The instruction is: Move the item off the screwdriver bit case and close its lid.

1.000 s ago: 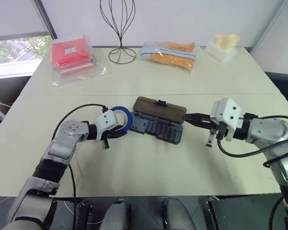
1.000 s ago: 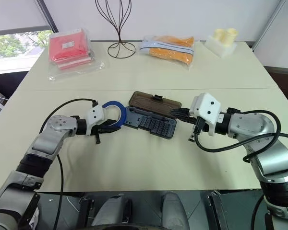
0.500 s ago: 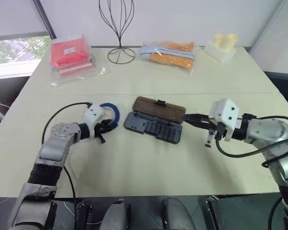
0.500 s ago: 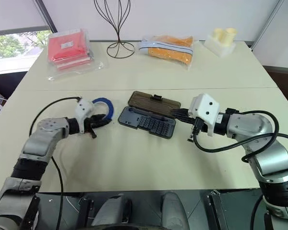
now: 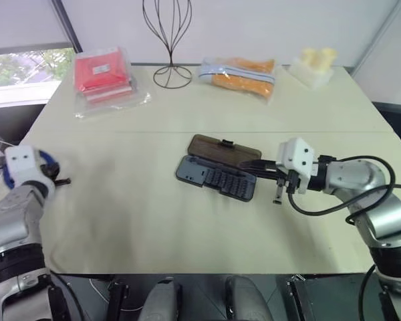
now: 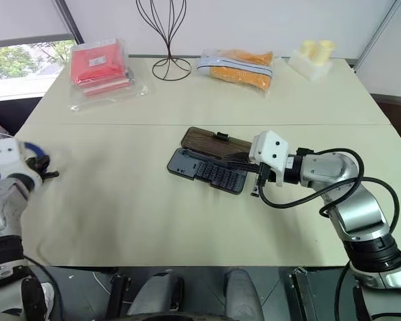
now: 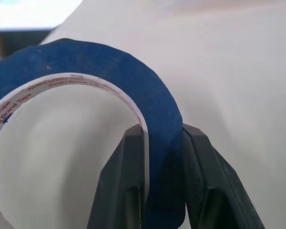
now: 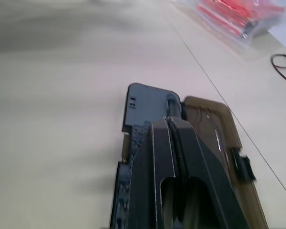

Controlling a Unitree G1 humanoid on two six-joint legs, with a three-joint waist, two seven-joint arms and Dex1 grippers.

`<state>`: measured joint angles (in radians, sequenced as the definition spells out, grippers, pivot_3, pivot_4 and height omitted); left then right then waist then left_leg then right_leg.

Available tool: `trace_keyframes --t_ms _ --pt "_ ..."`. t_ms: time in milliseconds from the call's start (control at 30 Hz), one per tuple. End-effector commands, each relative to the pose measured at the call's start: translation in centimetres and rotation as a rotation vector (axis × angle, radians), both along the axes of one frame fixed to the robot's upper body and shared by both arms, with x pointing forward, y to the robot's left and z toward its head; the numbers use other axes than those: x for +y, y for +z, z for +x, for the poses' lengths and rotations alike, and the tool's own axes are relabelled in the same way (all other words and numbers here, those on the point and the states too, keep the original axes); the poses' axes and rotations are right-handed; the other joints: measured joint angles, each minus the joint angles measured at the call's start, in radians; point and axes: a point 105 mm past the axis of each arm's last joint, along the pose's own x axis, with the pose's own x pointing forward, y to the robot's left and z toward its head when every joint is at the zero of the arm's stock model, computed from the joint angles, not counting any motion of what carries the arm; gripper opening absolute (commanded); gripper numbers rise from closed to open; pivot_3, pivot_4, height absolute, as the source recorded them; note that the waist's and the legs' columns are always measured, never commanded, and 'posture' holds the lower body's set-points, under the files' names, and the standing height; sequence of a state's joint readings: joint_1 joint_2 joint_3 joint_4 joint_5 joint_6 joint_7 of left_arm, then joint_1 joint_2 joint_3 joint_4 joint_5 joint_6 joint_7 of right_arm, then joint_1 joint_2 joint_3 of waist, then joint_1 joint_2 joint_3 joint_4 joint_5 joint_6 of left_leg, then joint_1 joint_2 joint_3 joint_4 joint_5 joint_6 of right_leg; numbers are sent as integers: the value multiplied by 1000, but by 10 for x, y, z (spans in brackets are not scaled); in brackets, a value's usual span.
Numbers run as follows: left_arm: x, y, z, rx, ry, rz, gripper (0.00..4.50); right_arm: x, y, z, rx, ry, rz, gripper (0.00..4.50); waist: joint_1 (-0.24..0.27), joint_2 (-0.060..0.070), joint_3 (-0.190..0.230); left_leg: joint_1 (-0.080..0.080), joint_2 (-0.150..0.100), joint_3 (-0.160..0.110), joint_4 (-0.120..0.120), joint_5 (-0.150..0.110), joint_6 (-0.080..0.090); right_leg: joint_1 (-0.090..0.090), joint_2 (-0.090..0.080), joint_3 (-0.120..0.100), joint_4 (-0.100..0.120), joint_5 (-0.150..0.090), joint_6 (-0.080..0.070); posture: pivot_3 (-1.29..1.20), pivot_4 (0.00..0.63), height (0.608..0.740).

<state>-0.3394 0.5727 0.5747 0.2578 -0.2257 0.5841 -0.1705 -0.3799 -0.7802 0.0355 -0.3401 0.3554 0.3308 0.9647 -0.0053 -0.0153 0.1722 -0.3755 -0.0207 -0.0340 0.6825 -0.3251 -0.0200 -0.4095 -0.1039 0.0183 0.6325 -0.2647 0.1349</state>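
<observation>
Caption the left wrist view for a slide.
Left gripper clamps the blue tape roll by its wall, one finger inside the ring, above the pale table.

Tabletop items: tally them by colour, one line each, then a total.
Red: 1, packet
Orange: 1, bag
Cream: 1, block
Black: 1, wire stand
Grey-blue: 1, bit case
Blue: 1, tape roll, held by left gripper
Total: 6

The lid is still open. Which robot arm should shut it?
Probably the right. Its shut gripper sits over the case beside the lid. The left gripper is far off, holding the tape.
</observation>
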Motion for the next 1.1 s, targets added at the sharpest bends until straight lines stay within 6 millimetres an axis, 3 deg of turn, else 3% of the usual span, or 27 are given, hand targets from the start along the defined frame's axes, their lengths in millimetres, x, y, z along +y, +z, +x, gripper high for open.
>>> trace_keyframes --t_ms 33,167,200,367,533,600,700,800,900,1100 --pt "19 11 -8 -31 95 35 2323 3 11 -1 -53 20 5 0 1 0 0 0 0 0 0 0 0 0 0 0 0 0 0 0 150 740" --pt "15 3 -7 -16 79 1 4277 3 12 -1 -56 19 6 0 -3 0 0 0 0 0 0 1 -3 0 -1 0 0 0 0 0 150 740" --pt "13 2 -7 -16 72 -8 4399 3 12 -2 -56 18 6 0 -5 0 0 0 0 0 0 2 -3 0 -1 0 0 0 0 0 150 740" --pt "-6 19 7 -76 -41 5 4399 2 10 -2 -54 3 13 0 -6 0 0 0 0 0 -1 2 -4 0 -1 0 0 0 0 0 150 740" --pt "-37 56 25 -152 -164 110 4399 -1 11 4 -64 -42 50 0 -3 0 0 0 0 0 0 3 -5 0 -2 0 0 0 0 0 150 740" --pt "-60 76 34 -200 -239 123 4399 -3 11 12 -92 -87 59 0 -3 -1 -1 0 0 0 0 3 -5 0 -2 0 0 0 0 0 150 740" --pt "-93 88 44 -219 -374 153 4399 -8 10 27 -98 -168 56 0 -5 -1 -1 0 0 1 0 3 -5 0 -2 0 0 0 0 0 150 740" --pt "-149 90 49 -209 -645 161 4399 -18 4 43 -35 -270 48 0 -11 -1 -1 0 -1 2 -1 3 -6 -1 -2 0 0 0 0 0 150 740" --pt "-190 78 44 -144 -881 192 4500 -16 3 51 33 -298 85 884 -10 -1 -1 0 -1 2 -1 3 -6 -1 -2 0 0 0 0 0 150 740" --pt "-216 61 40 -88 -1061 184 4500 -8 3 73 109 -421 148 3806 -14 0 0 0 0 2 -1 3 -6 -2 0 0 0 0 0 0 150 740"
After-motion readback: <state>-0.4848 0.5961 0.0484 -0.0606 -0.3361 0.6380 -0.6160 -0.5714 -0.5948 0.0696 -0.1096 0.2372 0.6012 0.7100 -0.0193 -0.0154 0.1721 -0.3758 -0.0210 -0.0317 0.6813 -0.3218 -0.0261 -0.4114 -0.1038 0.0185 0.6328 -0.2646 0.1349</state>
